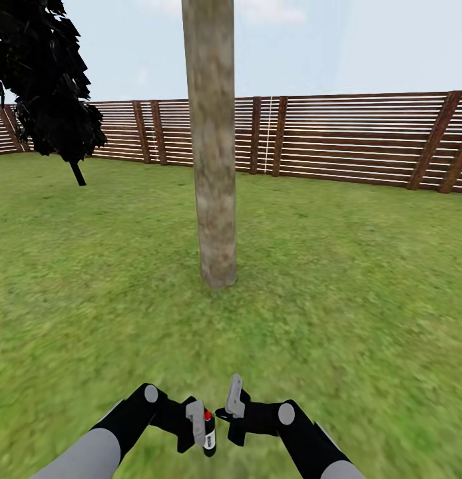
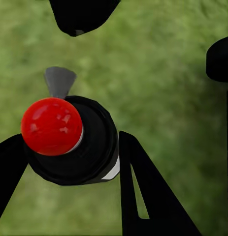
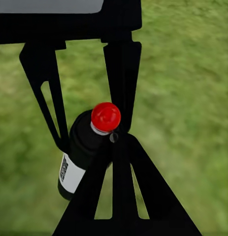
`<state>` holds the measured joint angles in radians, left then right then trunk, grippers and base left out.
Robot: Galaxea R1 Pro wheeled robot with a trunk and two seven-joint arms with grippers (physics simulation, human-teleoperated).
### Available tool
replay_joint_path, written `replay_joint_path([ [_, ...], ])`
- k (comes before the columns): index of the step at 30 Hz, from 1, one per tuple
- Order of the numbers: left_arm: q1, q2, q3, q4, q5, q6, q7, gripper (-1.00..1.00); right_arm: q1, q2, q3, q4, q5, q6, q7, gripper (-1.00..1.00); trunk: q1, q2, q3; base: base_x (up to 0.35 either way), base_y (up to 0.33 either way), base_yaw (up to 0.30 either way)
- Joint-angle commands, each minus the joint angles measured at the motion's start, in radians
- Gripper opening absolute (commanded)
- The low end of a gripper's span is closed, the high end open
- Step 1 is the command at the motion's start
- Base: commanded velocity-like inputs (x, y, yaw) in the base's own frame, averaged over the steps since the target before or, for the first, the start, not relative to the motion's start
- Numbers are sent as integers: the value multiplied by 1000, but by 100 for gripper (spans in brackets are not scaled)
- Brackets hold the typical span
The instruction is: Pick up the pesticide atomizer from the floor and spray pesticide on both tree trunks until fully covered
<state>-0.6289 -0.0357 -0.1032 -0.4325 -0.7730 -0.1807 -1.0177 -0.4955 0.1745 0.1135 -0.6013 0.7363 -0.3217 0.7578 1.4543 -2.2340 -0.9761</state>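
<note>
Tree trunk [image 1: 213, 146]: thick, straight, mottled grey-brown column, rising from grass lawn [image 1: 364, 279]; slatted brown wooden fence [image 1: 351, 140] behind. Pesticide atomizer [image 1: 208, 432]: dark rounded body, white label, red ball top, long axis upright, top skyward. Left gripper [image 1: 199, 426] jaws clamped around atomizer, low over lawn. Right gripper [image 1: 232, 407] just beside; jaw gap unclear.

Grey forearm sleeves, black wrist links with round grey joint caps (one per arm), pale grey gripper housings, black jaws
</note>
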Motion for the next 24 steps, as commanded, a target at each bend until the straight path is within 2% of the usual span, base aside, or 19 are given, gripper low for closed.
replay_joint_path([
  [1, 0, 0, 0, 0, 1, -2, 0, -100, 0, 0, 0, 0, 0, 0, 0, -100, 0, 0, 0, 0, 0, 0],
  [4, 0, -1, 1, 1, 1, -39, -5, -100, 0, 0, 0, 0, 1, 0, 0, -100, 0, 0, 0, 0, 0, 0],
  [11, 0, -7, 0, 4, 2, -52, -8, -100, 0, -3, 0, 1, 2, 0, 0, -100, 0, 0, 0, 0, 0, 0],
  [16, 0, -7, 0, 5, 39, -54, -9, -100, 0, -3, 0, 2, 2, 0, 0, -100, 0, 0, 0, 0, 0, 0],
  [24, 0, -9, 0, 5, 43, -56, -9, -100, 0, -3, 0, 3, 2, 0, -1, -100, 0, 0, 0, 0, 0, 0],
])
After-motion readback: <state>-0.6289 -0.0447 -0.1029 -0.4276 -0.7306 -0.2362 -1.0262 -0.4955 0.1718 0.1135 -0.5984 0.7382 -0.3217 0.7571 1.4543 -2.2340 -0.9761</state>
